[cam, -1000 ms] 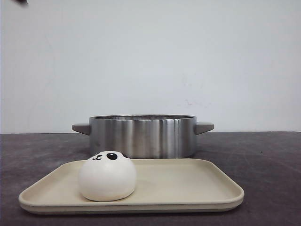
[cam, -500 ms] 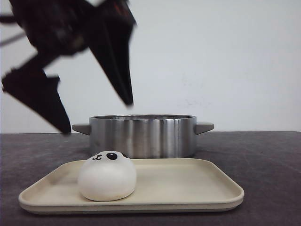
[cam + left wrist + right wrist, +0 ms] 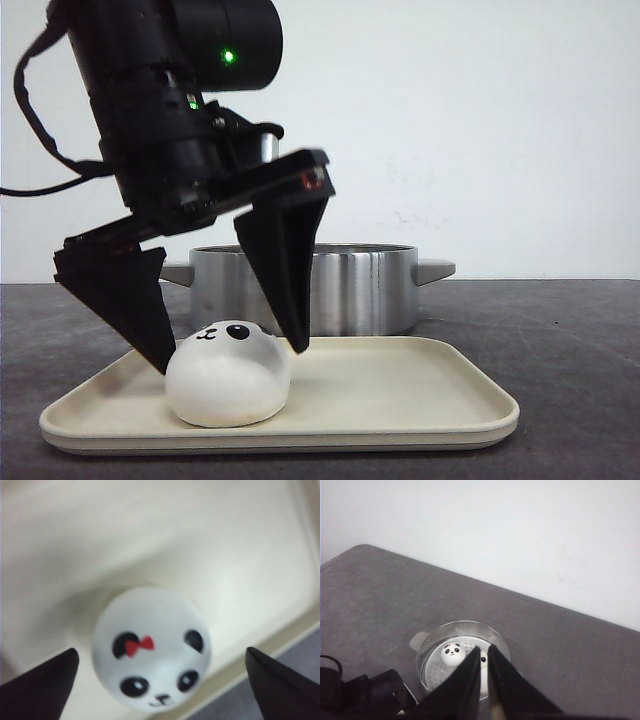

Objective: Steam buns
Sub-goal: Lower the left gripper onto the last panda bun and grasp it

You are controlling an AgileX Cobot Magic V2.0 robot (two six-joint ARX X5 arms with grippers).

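Observation:
One white panda-face bun [image 3: 228,375] sits on the left part of a cream tray [image 3: 400,400]. My left gripper [image 3: 232,358] is open and straddles it, one black fingertip at each side, both still apart from the bun. In the left wrist view the bun [image 3: 151,647] shows a red bow and lies between the spread fingers [image 3: 45,685] on the tray [image 3: 225,555]. In the steel pot [image 3: 462,624] lies another bun [image 3: 453,653], and a second one [image 3: 483,660] is mostly hidden behind my shut right gripper [image 3: 485,648], which hangs high above the table.
The steel pot [image 3: 330,290] stands right behind the tray, with a handle at each side. Dark grey tabletop [image 3: 570,340] surrounds both. A white wall closes the back.
The left arm came down into the front view from the upper left. Its open fingers went from above the pot to either side of the bun on the tray. The bun has not moved.

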